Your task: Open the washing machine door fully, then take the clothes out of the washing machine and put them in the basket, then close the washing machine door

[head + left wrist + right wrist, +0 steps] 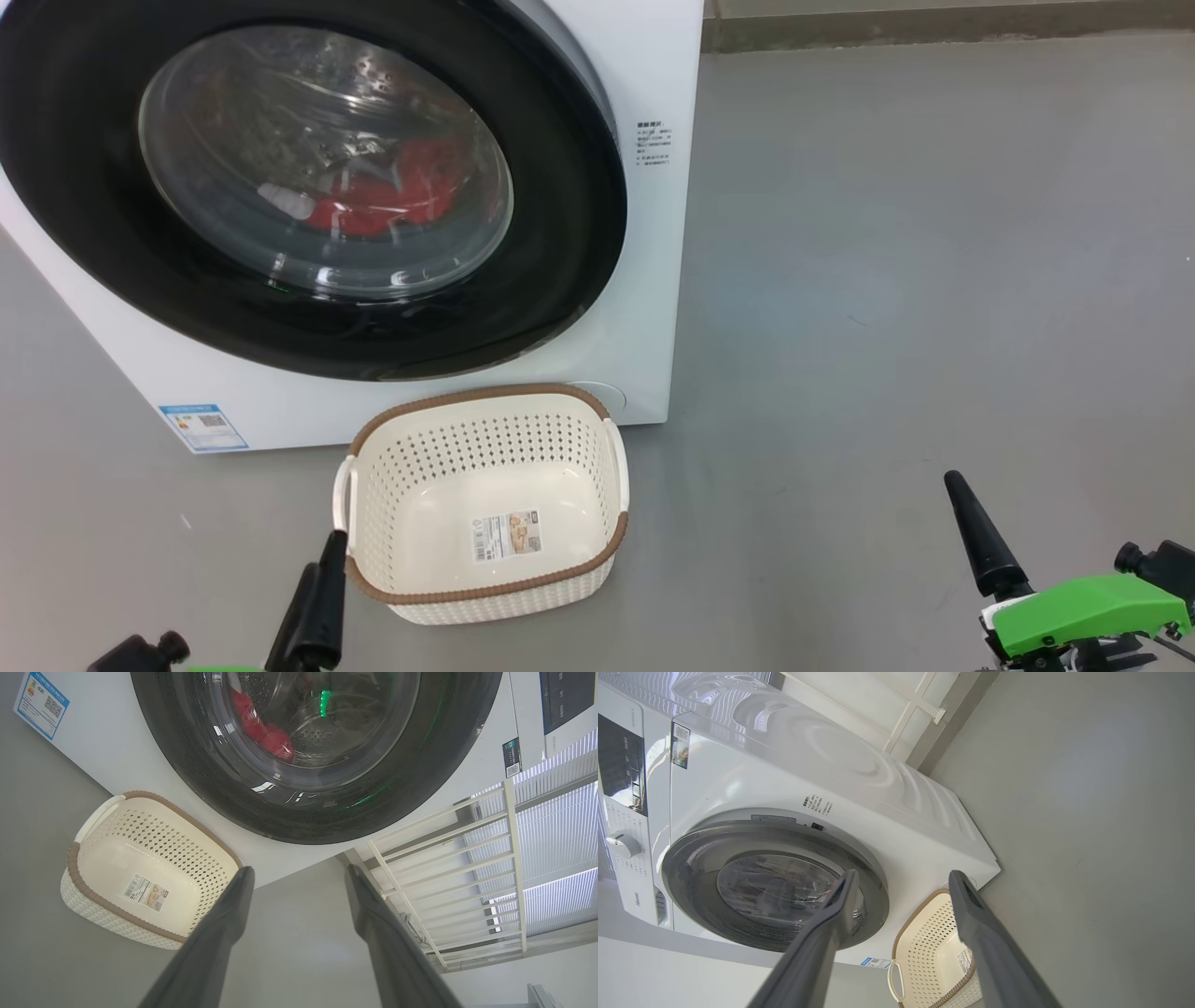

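The washing machine (644, 280) is a big white box at the upper left. Its round washing machine door (560, 233), glossy black rim around clear glass, lies against the front. Red clothes (392, 201) with white parts show through the glass, low in the drum. The cream basket (467, 397) with a brown rim stands empty on the floor just before the machine. My left gripper (252, 590) is open at the lower left, one finger beside the basket's near left corner. My right gripper (1036, 518) is open at the lower right, well clear of the basket. Both hold nothing.
Bare grey floor (934, 280) stretches to the machine's right. A blue label (203, 427) sits low on the machine's front. A control panel with a dial (623, 844) tops the front. A white railing (444, 858) and window blinds stand beyond the machine.
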Controlling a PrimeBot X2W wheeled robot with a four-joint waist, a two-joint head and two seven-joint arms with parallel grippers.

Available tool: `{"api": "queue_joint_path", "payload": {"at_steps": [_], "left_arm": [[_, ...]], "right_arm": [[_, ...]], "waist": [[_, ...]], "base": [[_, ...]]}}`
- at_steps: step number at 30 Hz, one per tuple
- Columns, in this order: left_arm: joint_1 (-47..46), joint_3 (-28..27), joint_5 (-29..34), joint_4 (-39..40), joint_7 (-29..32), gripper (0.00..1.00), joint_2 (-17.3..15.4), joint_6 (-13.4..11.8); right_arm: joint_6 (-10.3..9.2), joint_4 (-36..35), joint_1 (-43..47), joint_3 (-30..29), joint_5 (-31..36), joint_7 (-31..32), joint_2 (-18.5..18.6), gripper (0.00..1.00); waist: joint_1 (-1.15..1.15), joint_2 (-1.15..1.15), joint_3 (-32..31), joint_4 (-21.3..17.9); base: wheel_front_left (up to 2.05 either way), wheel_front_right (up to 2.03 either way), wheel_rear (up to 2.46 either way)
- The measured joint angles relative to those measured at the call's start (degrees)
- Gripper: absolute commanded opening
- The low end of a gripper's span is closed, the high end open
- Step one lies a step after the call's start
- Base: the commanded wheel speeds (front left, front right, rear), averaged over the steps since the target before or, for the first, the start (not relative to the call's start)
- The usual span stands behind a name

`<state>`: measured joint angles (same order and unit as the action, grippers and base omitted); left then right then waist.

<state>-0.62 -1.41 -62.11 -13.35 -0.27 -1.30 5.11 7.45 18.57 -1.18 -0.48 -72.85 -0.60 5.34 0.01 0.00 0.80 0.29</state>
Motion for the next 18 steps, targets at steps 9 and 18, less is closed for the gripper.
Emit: {"api": "queue_joint_path", "payload": {"at_steps": [9,18], "left_arm": [[0.8,1.0,6.3,0.7,-1.4,1.00,-0.1,-1.1],[1.0,2.1,12.9,1.6,-2.9,1.00,-0.6,-2.7]], "right_arm": [[0.00,0.2,0.0,1.2,5.9,-1.4,0.7,1.00],[0.00,0.2,0.0,2.1,10.6,-2.5,1.6,1.00]], "waist": [[0.00,0.00,-0.1,0.1],[0.00,0.00,0.0,0.1]], "base": [[0.00,0.00,0.00],[0.00,0.00,0.00]]}}
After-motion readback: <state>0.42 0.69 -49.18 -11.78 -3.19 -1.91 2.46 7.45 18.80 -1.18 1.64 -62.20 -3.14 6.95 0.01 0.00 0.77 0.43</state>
